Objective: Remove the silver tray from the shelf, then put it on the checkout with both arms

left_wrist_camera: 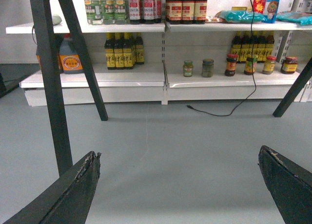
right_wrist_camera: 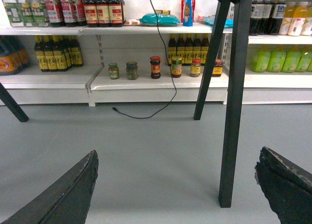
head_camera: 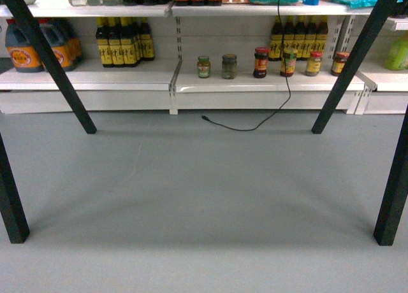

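The silver tray is out of view in all three views. Of the checkout I see only its dark angled legs (head_camera: 54, 64), standing on the grey floor; its top is out of frame. The legs (left_wrist_camera: 51, 87) rise just left of my left gripper (left_wrist_camera: 180, 153), which is open low over the floor and holds nothing. My right gripper (right_wrist_camera: 177, 153) is also open and empty, with a leg (right_wrist_camera: 234, 97) standing between its fingers farther off. Neither gripper shows in the head view.
White store shelving (head_camera: 191, 83) runs along the back with dark sauce bottles (head_camera: 124, 41), small jars (head_camera: 229, 66) and orange-labelled jugs (head_camera: 25, 48). A black cable (head_camera: 280, 95) hangs down and trails on the floor. More legs (head_camera: 392, 191) stand at the right.
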